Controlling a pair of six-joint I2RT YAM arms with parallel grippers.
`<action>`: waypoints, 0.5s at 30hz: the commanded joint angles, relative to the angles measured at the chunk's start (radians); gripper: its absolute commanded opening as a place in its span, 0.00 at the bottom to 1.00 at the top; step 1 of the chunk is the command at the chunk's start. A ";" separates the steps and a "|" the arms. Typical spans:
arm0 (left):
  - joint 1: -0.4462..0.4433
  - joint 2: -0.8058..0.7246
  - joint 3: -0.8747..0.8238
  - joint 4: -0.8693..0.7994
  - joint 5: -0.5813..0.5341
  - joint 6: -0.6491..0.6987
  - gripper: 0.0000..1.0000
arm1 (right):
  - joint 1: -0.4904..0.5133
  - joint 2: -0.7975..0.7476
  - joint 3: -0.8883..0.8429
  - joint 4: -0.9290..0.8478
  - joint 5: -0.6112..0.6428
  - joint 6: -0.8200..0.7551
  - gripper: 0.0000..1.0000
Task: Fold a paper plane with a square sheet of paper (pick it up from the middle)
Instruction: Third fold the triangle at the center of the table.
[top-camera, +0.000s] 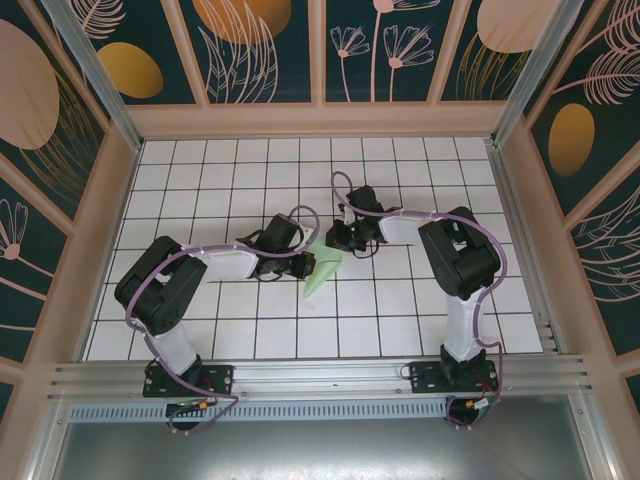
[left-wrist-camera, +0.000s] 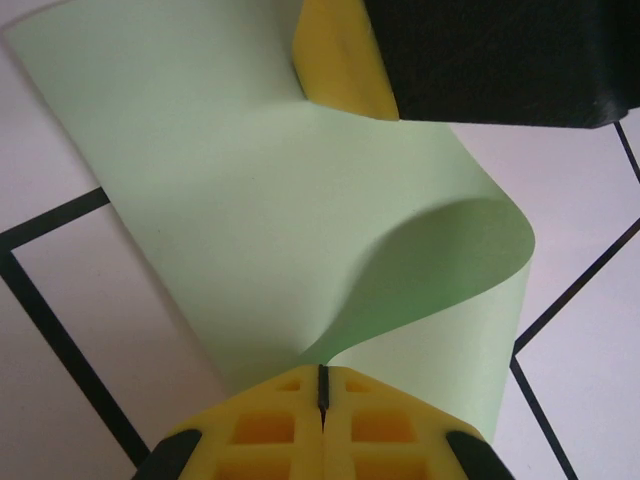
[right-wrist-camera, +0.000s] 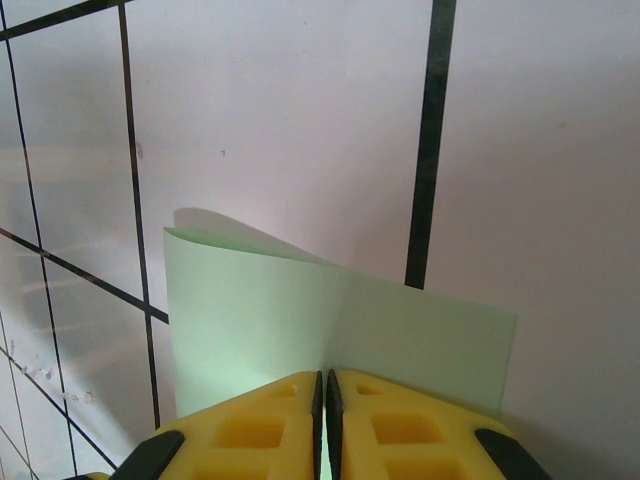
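The square sheet of paper (top-camera: 322, 271) is pale mint green and hangs bent between my two grippers just above the table's middle, with a pointed lower end. My left gripper (top-camera: 304, 263) is shut on its left part. In the left wrist view the paper (left-wrist-camera: 230, 200) curls into a loop that runs down into the closed left gripper (left-wrist-camera: 322, 388). My right gripper (top-camera: 341, 246) is shut on the sheet's upper right part. In the right wrist view the paper (right-wrist-camera: 260, 310) stands creased, pinched in the right gripper (right-wrist-camera: 324, 388). One right fingertip (left-wrist-camera: 338, 58) shows in the left wrist view, touching the sheet.
The white table (top-camera: 400, 310) carries a black grid and is walled by a patterned enclosure (top-camera: 320, 50). A metal rail (top-camera: 320, 375) runs along the near edge by the arm bases.
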 joint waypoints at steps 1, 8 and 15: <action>0.006 -0.021 -0.005 -0.017 -0.011 0.000 0.00 | 0.021 0.064 -0.011 -0.059 0.053 -0.005 0.15; 0.006 -0.035 -0.022 -0.005 -0.017 -0.023 0.00 | 0.021 0.062 -0.019 -0.060 0.061 0.001 0.15; 0.006 -0.035 -0.016 -0.006 -0.025 -0.027 0.00 | 0.021 0.063 -0.017 -0.064 0.063 0.001 0.15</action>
